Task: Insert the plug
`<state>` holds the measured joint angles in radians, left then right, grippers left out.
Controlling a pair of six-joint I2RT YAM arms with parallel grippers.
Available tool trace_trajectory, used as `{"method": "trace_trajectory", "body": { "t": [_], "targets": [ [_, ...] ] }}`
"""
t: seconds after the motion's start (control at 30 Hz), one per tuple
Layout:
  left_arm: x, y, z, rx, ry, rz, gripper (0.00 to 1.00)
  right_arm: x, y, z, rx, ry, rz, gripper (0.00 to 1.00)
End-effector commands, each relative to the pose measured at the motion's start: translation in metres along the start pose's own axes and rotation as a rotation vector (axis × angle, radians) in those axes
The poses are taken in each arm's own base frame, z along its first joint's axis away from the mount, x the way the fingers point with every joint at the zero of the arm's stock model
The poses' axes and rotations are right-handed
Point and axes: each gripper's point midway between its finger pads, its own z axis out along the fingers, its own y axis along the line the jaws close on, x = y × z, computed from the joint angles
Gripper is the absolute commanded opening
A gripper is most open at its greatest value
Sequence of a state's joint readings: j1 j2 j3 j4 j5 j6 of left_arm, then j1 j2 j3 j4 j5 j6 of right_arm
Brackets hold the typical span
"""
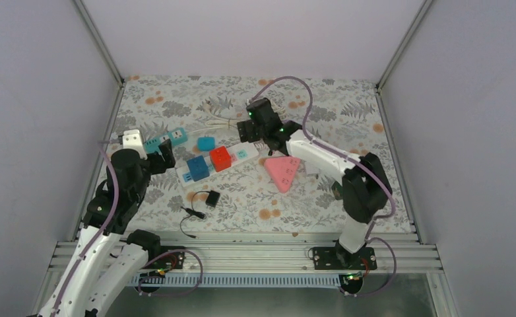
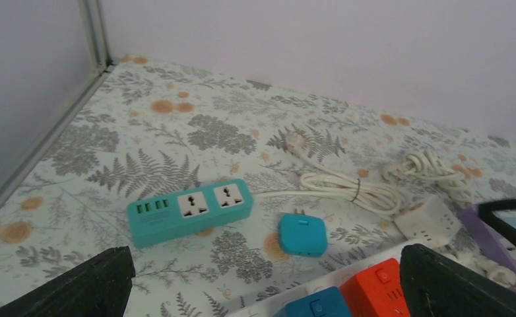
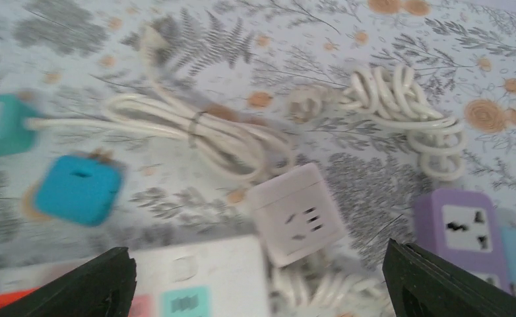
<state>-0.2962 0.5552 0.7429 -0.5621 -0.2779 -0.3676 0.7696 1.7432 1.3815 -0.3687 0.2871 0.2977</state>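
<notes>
Left wrist view: the black fingers [image 2: 77, 287] sit in the bottom corners. The left gripper [image 2: 263, 257] is spread wide with nothing between the fingers. The blue plug [image 2: 303, 233] lies flat on the floral table [image 2: 176, 125] ahead of the gap, a little right of its middle, touching neither finger. Its prongs point away, toward the white cable bundle [image 2: 348, 188]. The teal power strip [image 2: 189, 210] is just to its left, sockets up. The tops of a red adapter [image 2: 374, 290] and a blue adapter [image 2: 318, 307] show at the lower edge, nearer than the plug.

Right wrist view is blurred. The right gripper [image 3: 258, 254] also has its fingers [image 3: 440, 281] far apart and holds nothing. Here the blue plug lies far left, beyond the left-edge finger and apart from it. A white cube socket [image 3: 297, 214] lies in the gap, just beyond the end of the white power strip [image 3: 202, 277]. A purple socket [image 3: 463, 231] is near the right-edge finger. A second cable coil [image 3: 407, 112] lies farther off.

Top view: the blue plug lies loose between the teal strip and the white strip, which carries the red and blue adapters. It is roughly midway between the two grippers and untouched by either. A pink triangular socket [image 1: 282, 172] lies under the right forearm. A black adapter [image 1: 212, 198] with its thin cord lies nearer the bases.
</notes>
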Motion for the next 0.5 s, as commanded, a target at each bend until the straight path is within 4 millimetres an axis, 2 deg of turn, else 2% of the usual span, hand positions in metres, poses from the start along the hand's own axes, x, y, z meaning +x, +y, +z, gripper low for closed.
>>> {"method": "trace_trajectory", "body": {
  "t": [0.0,0.1,0.3,0.47],
  "targets": [
    [-0.020,-0.021,-0.005,0.099,-0.038,0.010,1.00,-0.007,-0.031,0.042,0.031,0.040,-0.104,0.97],
    [-0.026,-0.030,-0.004,0.139,-0.043,0.012,1.00,-0.010,-0.033,0.062,-0.019,0.063,-0.124,0.99],
    [-0.023,-0.039,0.006,0.172,-0.023,0.006,1.00,0.009,-0.037,0.094,-0.046,0.133,-0.183,1.00],
    [-0.020,-0.041,0.012,0.174,-0.007,-0.011,1.00,0.025,-0.033,0.109,-0.106,0.197,-0.195,0.93]
  ]
}}
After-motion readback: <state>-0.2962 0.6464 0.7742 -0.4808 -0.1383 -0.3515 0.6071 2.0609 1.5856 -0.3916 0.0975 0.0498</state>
